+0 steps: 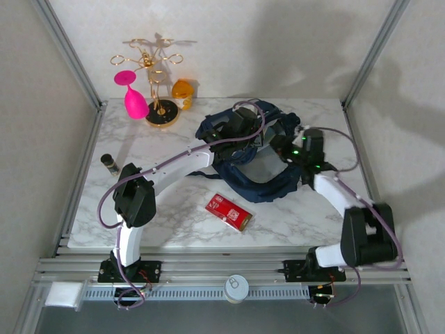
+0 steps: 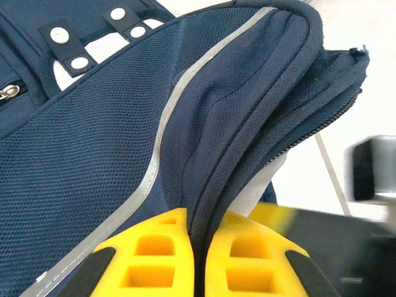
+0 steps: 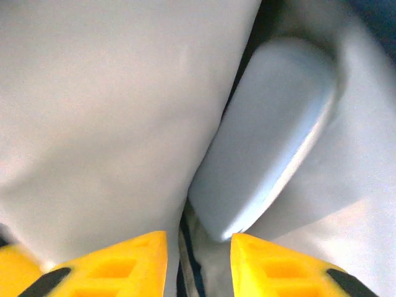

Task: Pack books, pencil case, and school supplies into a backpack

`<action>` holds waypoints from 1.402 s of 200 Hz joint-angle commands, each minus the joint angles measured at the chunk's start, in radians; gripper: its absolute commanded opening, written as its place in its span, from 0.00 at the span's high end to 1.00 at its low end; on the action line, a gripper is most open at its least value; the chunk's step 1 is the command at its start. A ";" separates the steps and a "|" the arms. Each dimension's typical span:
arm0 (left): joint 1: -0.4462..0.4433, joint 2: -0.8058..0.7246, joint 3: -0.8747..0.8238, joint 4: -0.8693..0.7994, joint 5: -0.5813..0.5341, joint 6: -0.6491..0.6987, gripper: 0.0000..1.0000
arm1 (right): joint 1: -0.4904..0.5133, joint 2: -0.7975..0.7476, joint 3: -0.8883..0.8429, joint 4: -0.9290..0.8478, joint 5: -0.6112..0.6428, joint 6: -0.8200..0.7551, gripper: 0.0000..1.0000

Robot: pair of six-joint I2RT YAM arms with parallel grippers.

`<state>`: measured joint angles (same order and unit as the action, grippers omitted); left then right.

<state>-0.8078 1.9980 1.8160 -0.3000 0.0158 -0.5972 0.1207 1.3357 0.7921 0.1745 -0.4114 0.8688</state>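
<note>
My left hand (image 2: pixel 197 247) is clamped shut on a fold of the backpack (image 2: pixel 93 154), its yellow fingers (image 2: pixel 154 253) pinching the navy rim just beside the pale stripe (image 2: pixel 162 133). My right hand (image 3: pixel 198 250) stands partly open, with nothing gripped. The pencil case (image 3: pixel 266 136) lies tilted just beyond its tips, against pale lining (image 3: pixel 93 93). Whether the case touches my fingertips I cannot tell.

From above, both my arms reach into the backpack near the middle of the surface (image 1: pixel 292 216), and the bag hides the case there. The flat red box (image 1: pixel 228 211) lies near the front, apart from the bag. A short black cylinder (image 1: pixel 109 162) stands by the left edge.
</note>
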 commanded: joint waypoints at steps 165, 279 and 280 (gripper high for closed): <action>0.139 -0.252 -0.369 0.176 0.247 -0.116 0.30 | 0.060 -0.119 0.180 -0.628 0.100 -0.224 0.38; 0.329 -0.056 -0.580 0.443 0.221 -0.282 0.30 | 0.264 -0.040 0.023 -0.470 0.200 -0.139 0.38; 0.328 -0.054 -0.580 0.446 0.221 -0.286 0.30 | 0.262 -0.039 0.022 -0.469 0.200 -0.140 0.38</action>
<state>-0.4786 1.8832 1.1976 0.0326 0.2333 -0.7876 0.4103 1.2747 0.7963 -0.3134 -0.2615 0.7692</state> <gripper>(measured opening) 0.723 0.624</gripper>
